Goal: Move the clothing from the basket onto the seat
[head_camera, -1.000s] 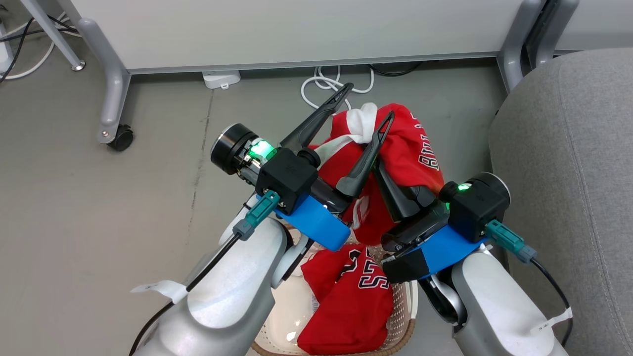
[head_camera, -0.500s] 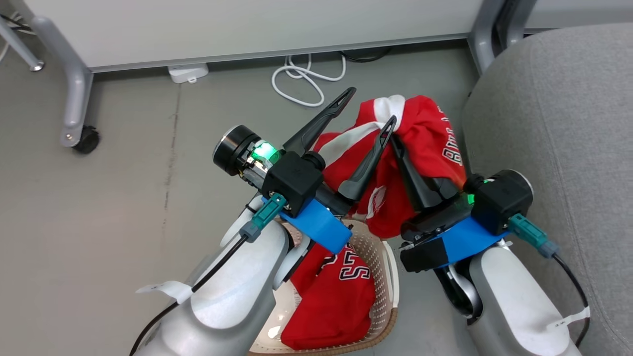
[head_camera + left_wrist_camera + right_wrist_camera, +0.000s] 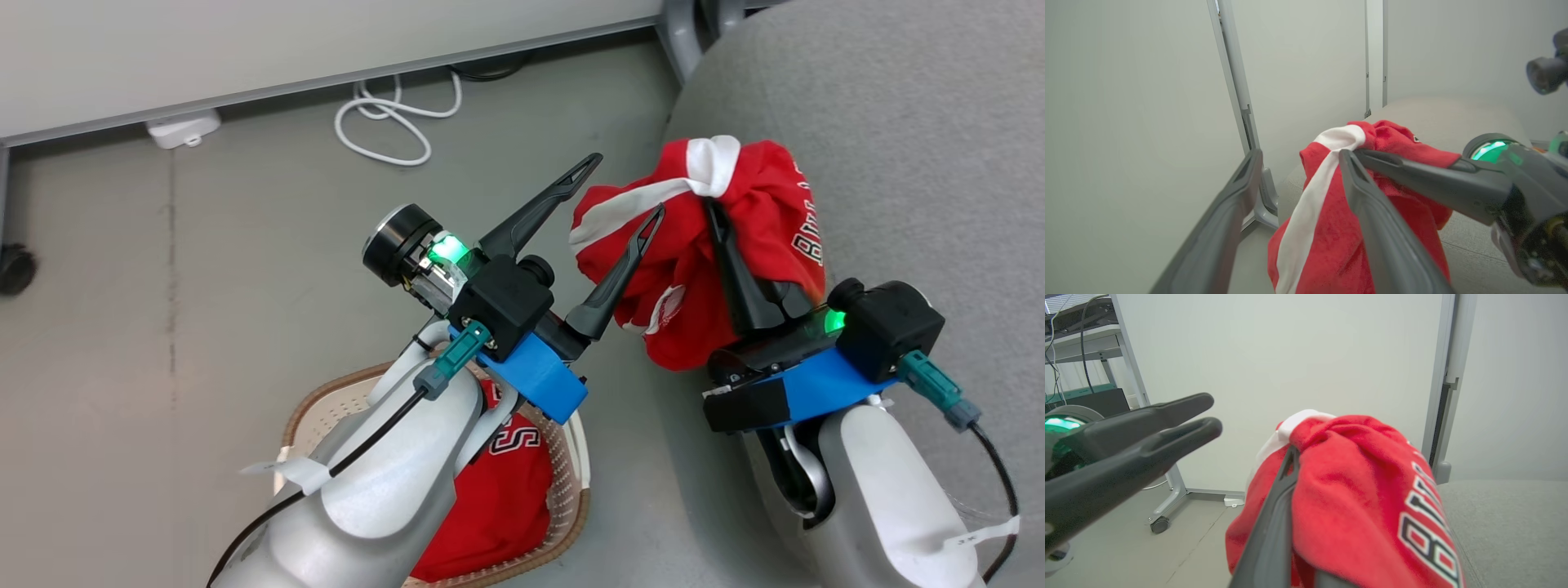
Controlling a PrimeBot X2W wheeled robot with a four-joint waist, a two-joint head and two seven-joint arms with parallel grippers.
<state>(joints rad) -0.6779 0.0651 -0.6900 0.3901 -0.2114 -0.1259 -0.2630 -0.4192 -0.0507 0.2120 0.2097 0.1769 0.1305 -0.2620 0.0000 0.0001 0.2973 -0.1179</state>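
Observation:
My right gripper (image 3: 712,208) is shut on a bunched red jersey (image 3: 686,286) with white trim, held in the air over the left edge of the grey seat (image 3: 898,122). The wrist views show the same jersey (image 3: 1363,477) (image 3: 1331,241) draped over the shut fingers (image 3: 1284,490). My left gripper (image 3: 624,186) stands open just left of the jersey, with nothing between its fingers (image 3: 1241,179). Another red jersey (image 3: 490,506) lies in the cream basket (image 3: 322,404) on the floor, partly hidden under my left forearm.
A white cable coil (image 3: 384,122) and a white adapter (image 3: 181,129) lie on the grey floor by the partition's base. A caster wheel (image 3: 12,269) sits at the far left. A grey frame leg (image 3: 678,24) stands beside the seat's far corner.
The camera has swung right. My right gripper has carried the jersey from above the basket to the seat's edge. The left gripper stayed open beside it.

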